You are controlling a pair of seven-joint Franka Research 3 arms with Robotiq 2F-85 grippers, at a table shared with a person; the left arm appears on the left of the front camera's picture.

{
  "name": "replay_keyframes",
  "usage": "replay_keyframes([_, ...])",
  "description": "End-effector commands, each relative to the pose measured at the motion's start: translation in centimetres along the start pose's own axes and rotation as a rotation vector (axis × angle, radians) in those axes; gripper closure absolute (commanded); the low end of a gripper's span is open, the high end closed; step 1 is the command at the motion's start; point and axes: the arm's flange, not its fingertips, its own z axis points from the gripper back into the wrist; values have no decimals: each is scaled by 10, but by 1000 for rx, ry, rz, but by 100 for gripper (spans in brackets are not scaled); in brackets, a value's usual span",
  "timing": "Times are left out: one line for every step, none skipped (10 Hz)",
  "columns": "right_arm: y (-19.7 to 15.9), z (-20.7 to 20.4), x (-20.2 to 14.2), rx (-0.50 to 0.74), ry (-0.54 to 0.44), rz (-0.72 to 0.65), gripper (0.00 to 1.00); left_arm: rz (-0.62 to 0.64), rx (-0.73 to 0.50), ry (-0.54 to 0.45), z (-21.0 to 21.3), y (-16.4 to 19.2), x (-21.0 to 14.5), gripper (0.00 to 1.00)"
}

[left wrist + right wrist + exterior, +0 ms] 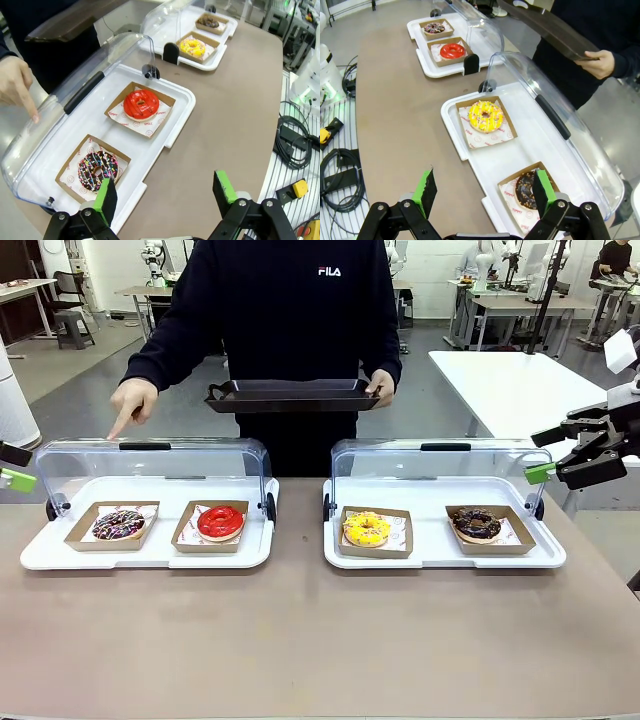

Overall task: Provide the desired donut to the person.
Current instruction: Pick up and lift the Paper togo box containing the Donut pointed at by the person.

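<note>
Nearest us, our left gripper and right gripper hang at the outer ends of the table, fingers spread wide, holding nothing. Beyond them the left white tray, under its raised clear cover, carries a sprinkled chocolate donut and a red donut, and the right white tray carries a yellow donut and a dark chocolate donut. Farthest, the person touches one fingertip of a hand to that clear cover behind the sprinkled chocolate donut, holding a black tray in the other hand.

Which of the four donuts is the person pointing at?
The sprinkled chocolate donut, leftmost in the front view: the hand points down at the lid above it, not the red donut.
</note>
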Motion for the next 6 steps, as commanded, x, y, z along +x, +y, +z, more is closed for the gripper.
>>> replay_keyframes([-3,-3,-1,5,-27,8,0,-95,-54,171,-38,13,-8,0])
replay_keyframes([-3,-3,-1,5,-27,8,0,-172,-51,280,-49,21,-18,0])
replay_keyframes([-3,-3,-1,5,-27,8,0,-211,-53,349,-56,26,-25,0])
replay_keyframes([-3,-3,-1,5,-27,8,0,-256,-17,431,-64,30,-35,0])
replay_keyframes([-3,-3,-1,5,-27,8,0,-297,25,461,-71,33,-42,0])
replay_keyframes([-3,-3,-1,5,-27,8,0,-358,47,447,-78,36,-45,0])
